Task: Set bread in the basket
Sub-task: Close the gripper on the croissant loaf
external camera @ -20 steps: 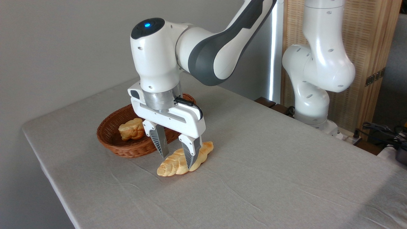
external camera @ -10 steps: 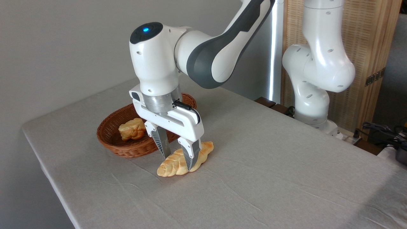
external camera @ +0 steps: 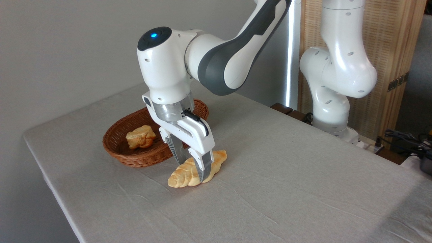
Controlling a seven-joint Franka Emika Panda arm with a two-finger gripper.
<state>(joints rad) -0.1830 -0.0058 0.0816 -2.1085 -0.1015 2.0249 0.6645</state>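
Nearby, just left of the plaited loaf (external camera: 197, 168) lying on the counter (external camera: 287, 189): wicker basket (external camera: 141, 157) with the small roll (external camera: 140, 136) inside. Since a second ago: hand (external camera: 191, 167) rotated. Now straddling the loaf's middle, fingers (external camera: 204, 167) wide open, loaf not yet lifted.

A white-and-grey Franka arm reaches out from its base beyond the table's (external camera: 303, 189) far edge, its wrist bent downward and a blue light glowing on the wrist housing. The gripper (external camera: 191, 167) points down at the tabletop, tilted slightly, its two ribbed fingers (external camera: 204, 166) straddling the plaited loaf (external camera: 184, 173) and wide open just above the cloth.
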